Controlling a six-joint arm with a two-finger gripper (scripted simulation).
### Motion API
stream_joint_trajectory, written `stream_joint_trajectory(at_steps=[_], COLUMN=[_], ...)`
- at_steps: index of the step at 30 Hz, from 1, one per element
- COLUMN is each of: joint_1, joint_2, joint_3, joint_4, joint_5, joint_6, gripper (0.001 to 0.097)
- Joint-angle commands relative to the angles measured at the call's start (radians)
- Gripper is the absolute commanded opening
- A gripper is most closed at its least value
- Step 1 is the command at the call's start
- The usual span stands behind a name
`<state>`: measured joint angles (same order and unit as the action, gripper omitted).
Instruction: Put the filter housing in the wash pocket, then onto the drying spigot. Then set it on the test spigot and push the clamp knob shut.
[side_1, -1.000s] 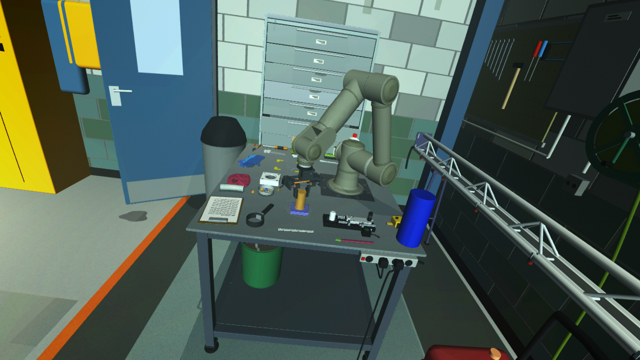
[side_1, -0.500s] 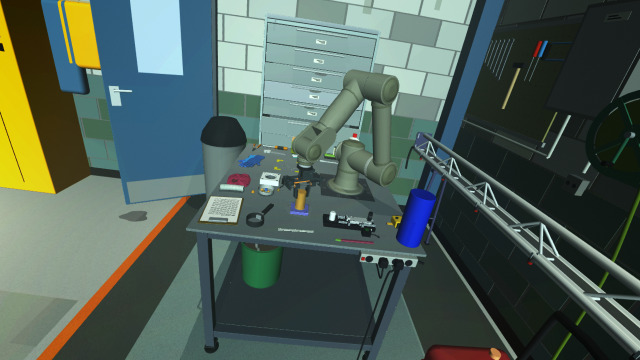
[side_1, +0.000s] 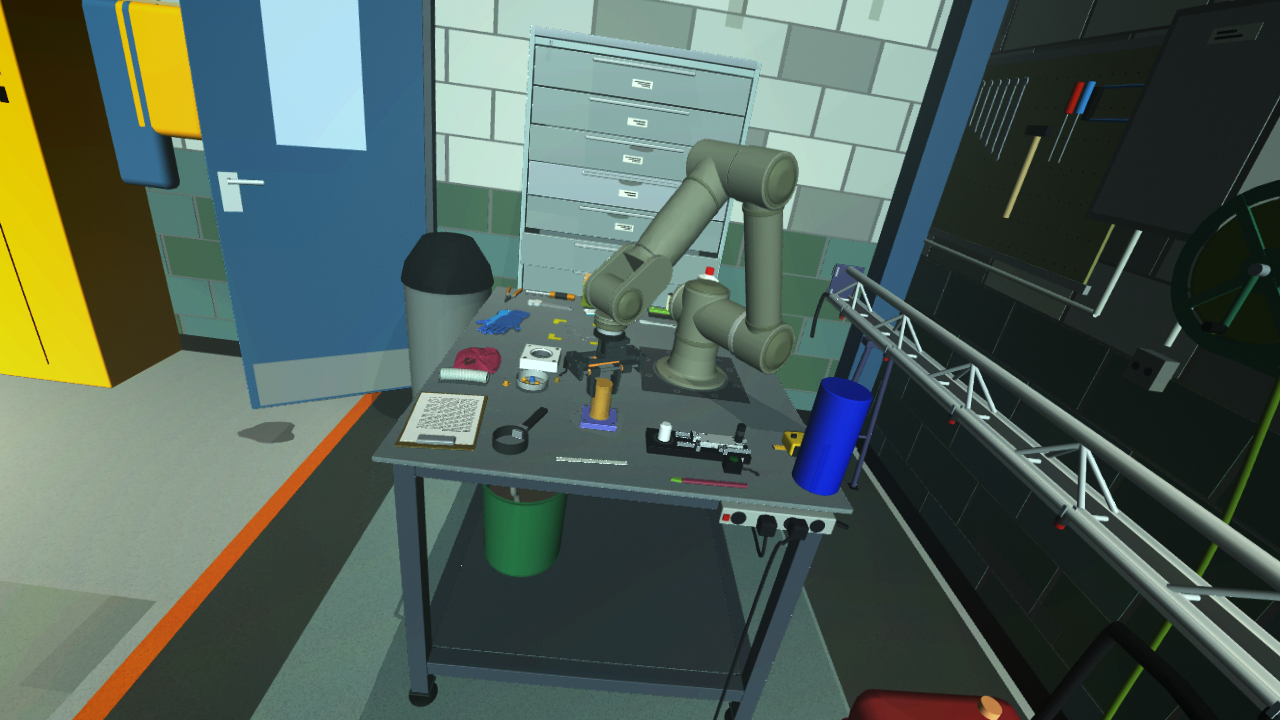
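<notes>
My gripper (side_1: pixel 601 380) is still closed around the top of the filter housing (side_1: pixel 601 399), an upright tan cylinder. The housing stands on the small blue-based drying spigot (side_1: pixel 600 422) at the middle of the table. The wash pocket (side_1: pixel 541 359), a pale square block with a round hole, sits to the left of the gripper. The test fixture (side_1: pixel 703 442), a black base with a white spigot (side_1: pixel 665 432) and a dark clamp knob (side_1: pixel 740 433), lies to the right near the front edge.
The front table edge (side_1: pixel 609 479) runs just below the fixture. A blue cylinder (side_1: pixel 831 434) stands at the right corner. A magnifier (side_1: pixel 517 432), a clipboard (side_1: pixel 442 418) and a red cloth (side_1: pixel 477 359) lie to the left, and the arm base (side_1: pixel 691 369) stands behind.
</notes>
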<state>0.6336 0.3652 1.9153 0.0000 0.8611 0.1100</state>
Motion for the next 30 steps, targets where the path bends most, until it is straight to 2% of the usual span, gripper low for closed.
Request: stream_joint_trajectory(at_steps=[1,8,30], joint_1=[0.0,0.0,0.0], joint_2=[-0.001,-0.001,-0.003], joint_3=[-0.001,-0.001,-0.002], joint_4=[0.0,0.0,0.0], joint_5=[0.0,0.0,0.004], joint_6=[0.0,0.0,0.0], gripper=[0.056,0.0695,0.0695])
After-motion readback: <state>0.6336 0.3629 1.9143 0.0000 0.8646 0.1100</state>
